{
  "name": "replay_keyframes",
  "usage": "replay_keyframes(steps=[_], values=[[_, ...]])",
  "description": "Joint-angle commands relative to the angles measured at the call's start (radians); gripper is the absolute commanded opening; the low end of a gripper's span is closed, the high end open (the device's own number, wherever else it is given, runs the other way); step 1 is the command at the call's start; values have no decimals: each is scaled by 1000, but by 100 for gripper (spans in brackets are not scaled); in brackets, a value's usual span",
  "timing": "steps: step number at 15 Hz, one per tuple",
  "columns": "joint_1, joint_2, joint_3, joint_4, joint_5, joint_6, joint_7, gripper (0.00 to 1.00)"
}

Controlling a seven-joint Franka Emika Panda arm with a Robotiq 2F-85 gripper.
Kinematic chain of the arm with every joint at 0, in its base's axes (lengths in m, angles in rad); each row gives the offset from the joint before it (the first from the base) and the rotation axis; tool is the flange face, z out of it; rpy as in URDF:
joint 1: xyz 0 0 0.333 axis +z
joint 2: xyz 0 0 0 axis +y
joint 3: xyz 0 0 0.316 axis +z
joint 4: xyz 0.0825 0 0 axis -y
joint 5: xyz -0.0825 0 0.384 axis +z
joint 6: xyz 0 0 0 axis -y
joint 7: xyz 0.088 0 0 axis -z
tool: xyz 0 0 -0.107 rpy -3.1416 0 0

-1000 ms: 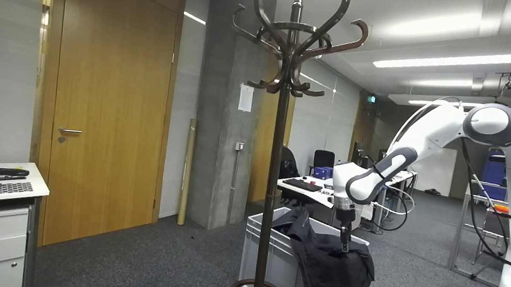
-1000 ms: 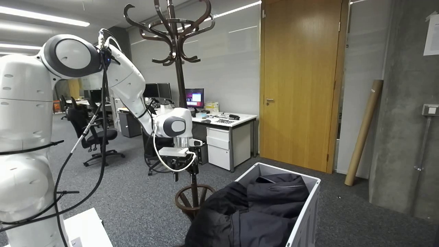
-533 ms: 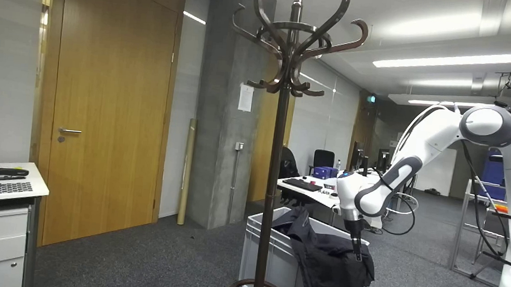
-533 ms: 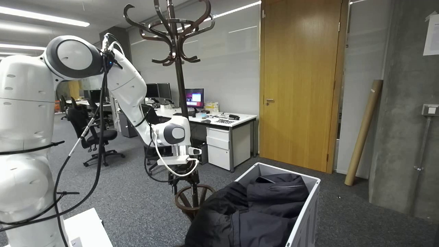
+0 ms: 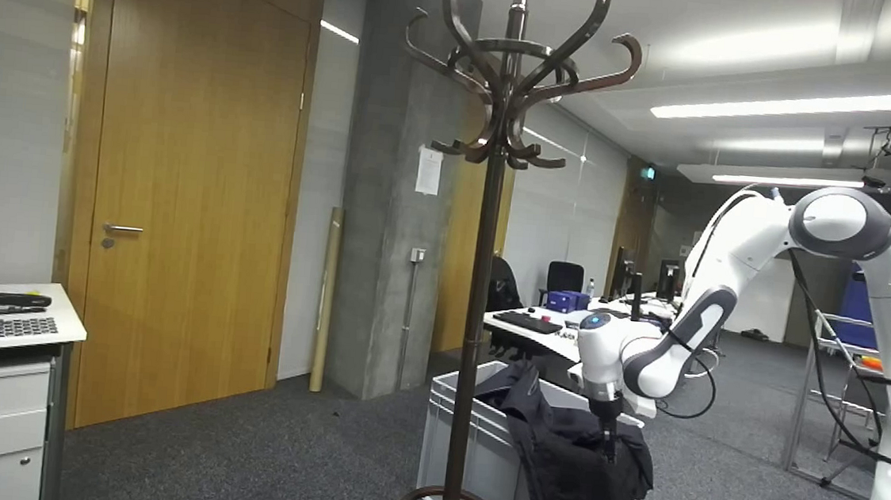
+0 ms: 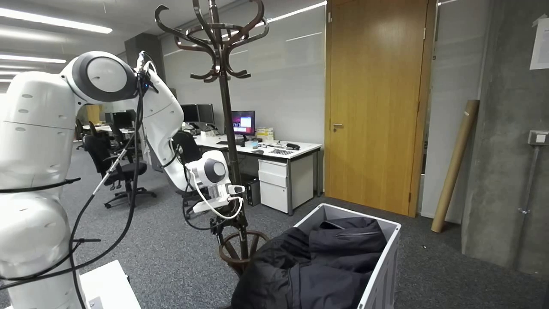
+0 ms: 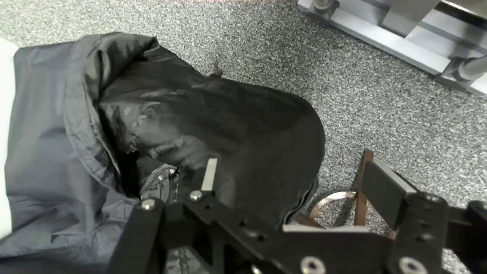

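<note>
Tool (image 6: 231,235), left in an exterior view, wide and empty, has dropped and tilted over the last second. Jacket (image 6: 326,262) to its right hasn't moved, in the crate (image 6: 389,264) and over its rim; reads as lining up, no grip yet.

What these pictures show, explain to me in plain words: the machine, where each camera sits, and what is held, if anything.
The machine is a single white robot arm ending in a black gripper, which works like a two-fingered hand. The room views come from two cameras outside the robot; the close-up comes from a camera on its wrist, looking past the gripper. There is a grey crate with dark clothing in it and hanging over its rim. A brown coat stand rises from the carpet beside the crate. The gripper's jaws are wide open near the clothing, and nothing shows held between them. Whether they touch the cloth, I cannot tell.
</note>
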State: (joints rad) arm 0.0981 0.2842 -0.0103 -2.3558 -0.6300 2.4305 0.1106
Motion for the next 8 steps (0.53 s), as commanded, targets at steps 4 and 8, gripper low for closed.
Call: replay_keyframes(steps=[4,8], values=[[92,135,-31,55,-143,101,249,100],[123,207,-69,99,-341,90,282,100]])
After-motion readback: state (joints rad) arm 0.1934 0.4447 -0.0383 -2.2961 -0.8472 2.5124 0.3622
